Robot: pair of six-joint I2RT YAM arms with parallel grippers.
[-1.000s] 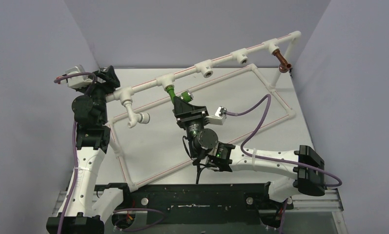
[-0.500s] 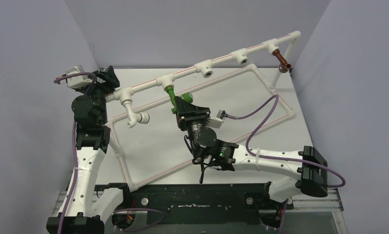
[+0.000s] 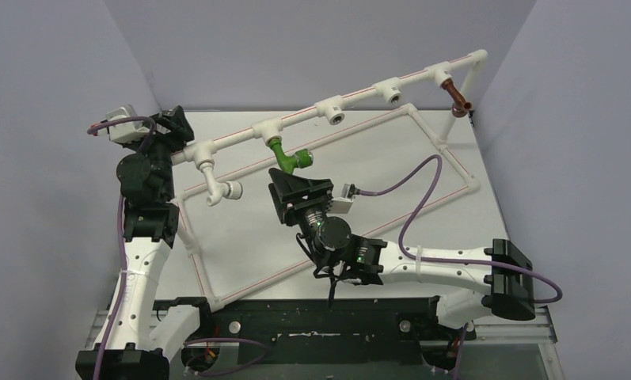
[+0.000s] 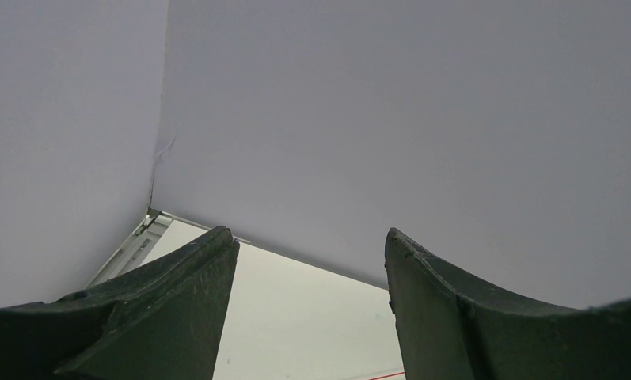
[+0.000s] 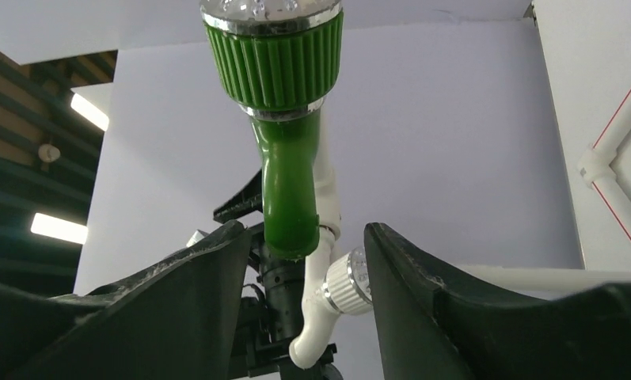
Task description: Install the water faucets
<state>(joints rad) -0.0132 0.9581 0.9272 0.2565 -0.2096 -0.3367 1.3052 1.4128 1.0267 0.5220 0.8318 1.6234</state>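
The bright green water faucet [image 3: 288, 156] hangs from a white tee socket [image 3: 269, 129] on the raised pipe rail, spout head pointing right. My right gripper [image 3: 300, 184] sits just in front of it, open and apart from it. In the right wrist view the green faucet [image 5: 284, 158] stands above and between the spread fingertips of that gripper [image 5: 304, 229], untouched. The reddish-brown water faucet [image 3: 458, 96] hangs from the far right tee. My left gripper [image 3: 179, 136] is by the rail's left end. In the left wrist view this gripper [image 4: 309, 233] is open with nothing between its fingers.
A white faucet [image 3: 221, 190] hangs from the left tee and shows behind the green one as the white faucet [image 5: 336, 285]. Two empty tee sockets [image 3: 334, 111] sit along the rail. The white pipe base frame [image 3: 454, 170] lies on the table, and grey walls close three sides.
My right gripper has opened, let go of the green faucet and drawn back toward the near edge. The faucet stays in its socket. The left arm has not moved.
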